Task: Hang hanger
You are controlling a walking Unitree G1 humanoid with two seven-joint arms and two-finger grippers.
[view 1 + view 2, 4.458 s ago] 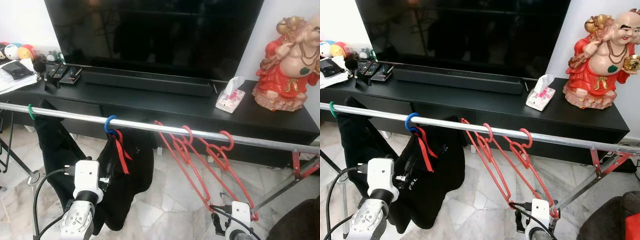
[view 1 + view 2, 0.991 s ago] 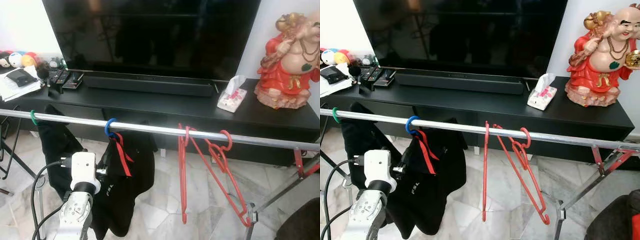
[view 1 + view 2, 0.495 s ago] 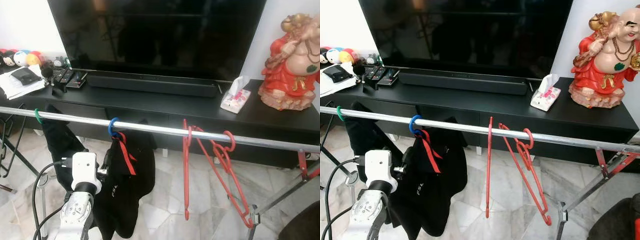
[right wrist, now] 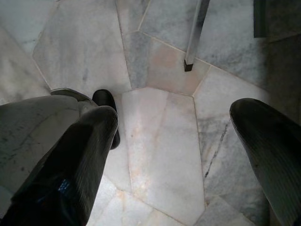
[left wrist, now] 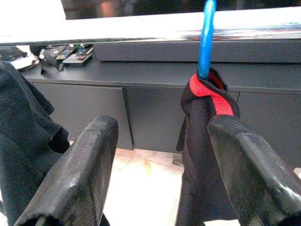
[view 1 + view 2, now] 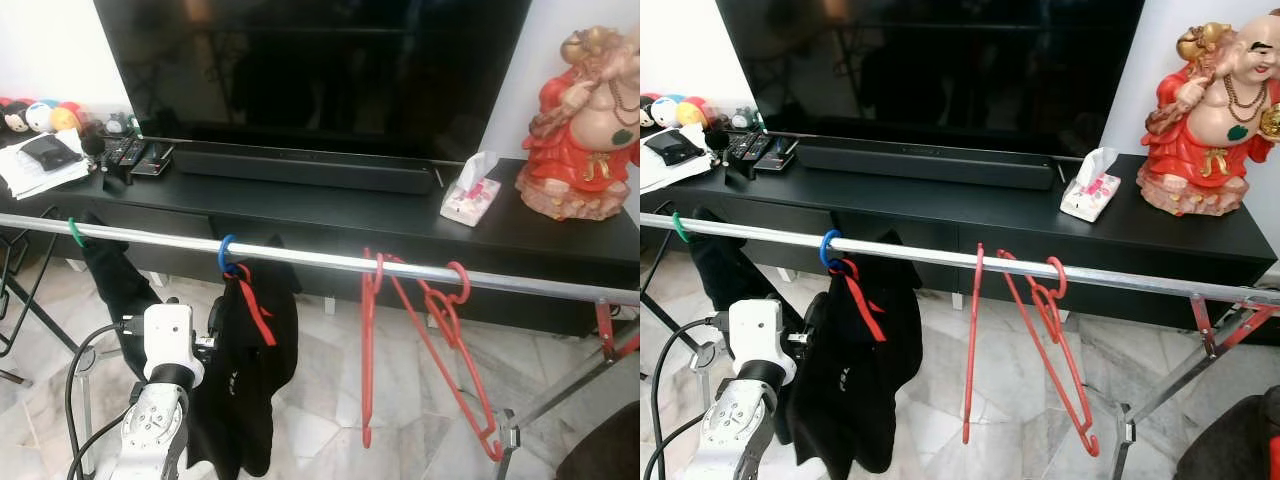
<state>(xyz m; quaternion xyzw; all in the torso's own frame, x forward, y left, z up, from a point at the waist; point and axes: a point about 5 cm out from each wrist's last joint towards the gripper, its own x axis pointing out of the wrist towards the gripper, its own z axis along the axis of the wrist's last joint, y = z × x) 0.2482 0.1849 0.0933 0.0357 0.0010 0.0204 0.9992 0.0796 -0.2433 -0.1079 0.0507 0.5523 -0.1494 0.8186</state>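
Left gripper (image 5: 160, 188) raised at lower left, jaws wide, facing the blue hanger (image 6: 227, 256); right gripper (image 4: 183, 155) points floorward, jaws wide.

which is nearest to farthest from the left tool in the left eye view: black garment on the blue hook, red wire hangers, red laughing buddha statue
1. Black garment on the blue hook: right beside the left tool, which is open and faces it.
2. Red wire hangers: further along the silver rail, toward the robot's right.
3. Red laughing buddha statue: farthest, on the black TV console at the far right.
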